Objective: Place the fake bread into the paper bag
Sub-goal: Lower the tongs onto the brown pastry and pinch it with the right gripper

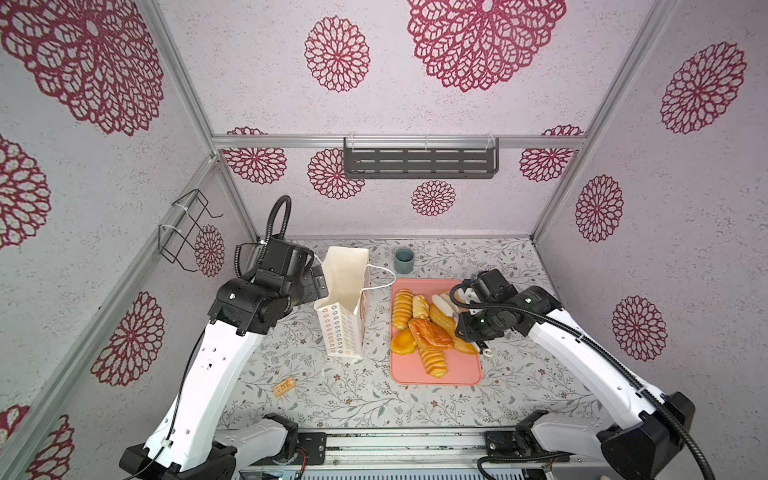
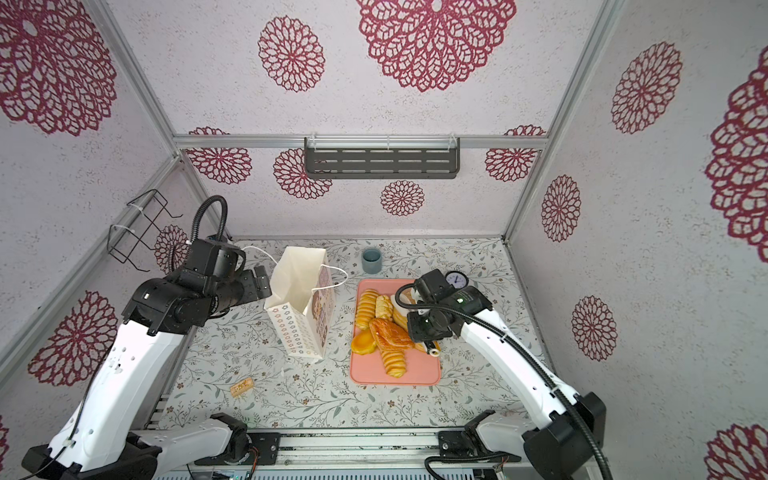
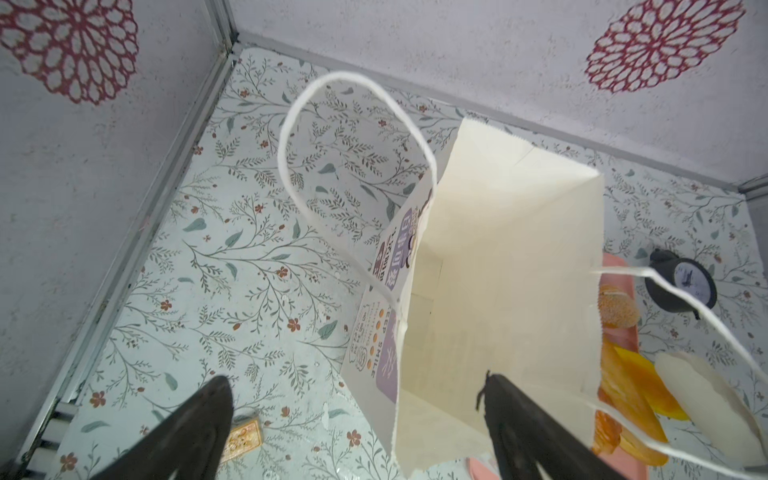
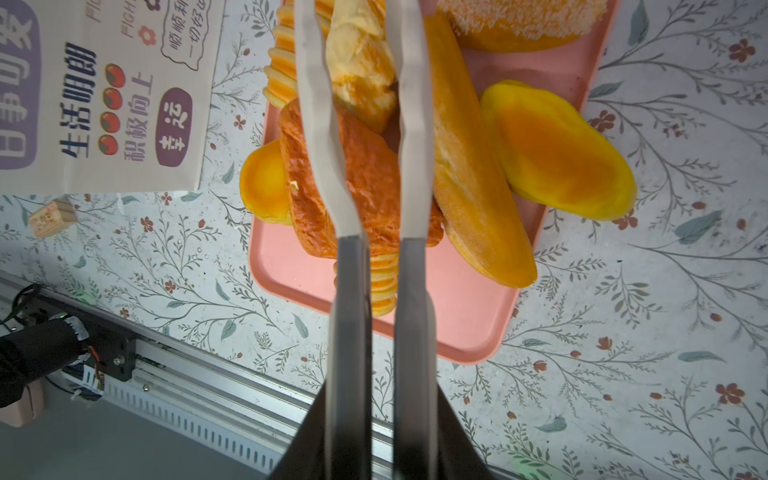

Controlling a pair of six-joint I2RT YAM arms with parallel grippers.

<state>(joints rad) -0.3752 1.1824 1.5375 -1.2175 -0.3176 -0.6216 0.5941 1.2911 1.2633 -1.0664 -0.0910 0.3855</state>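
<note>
The fake bread (image 1: 428, 332) lies heaped on a pink tray (image 1: 436, 374): ridged loaves, a brown pastry, a long roll and flat orange ovals. My right gripper (image 4: 380, 415) is shut on the grey handles of metal tongs (image 4: 324, 145). The tongs' arms reach over the heap, either side of a pale loaf (image 4: 361, 62); their tips are out of view. The cream paper bag (image 1: 345, 307) stands open left of the tray, also seen in the other top view (image 2: 297, 307). My left gripper (image 3: 357, 415) is open wide just left of the bag, no finger inside.
A teal cup (image 1: 403, 260) stands behind the tray and a small black clock (image 2: 456, 279) sits by my right wrist. A tan cork-like piece (image 1: 284, 386) lies near the front left. A wire rack (image 1: 183, 228) hangs on the left wall.
</note>
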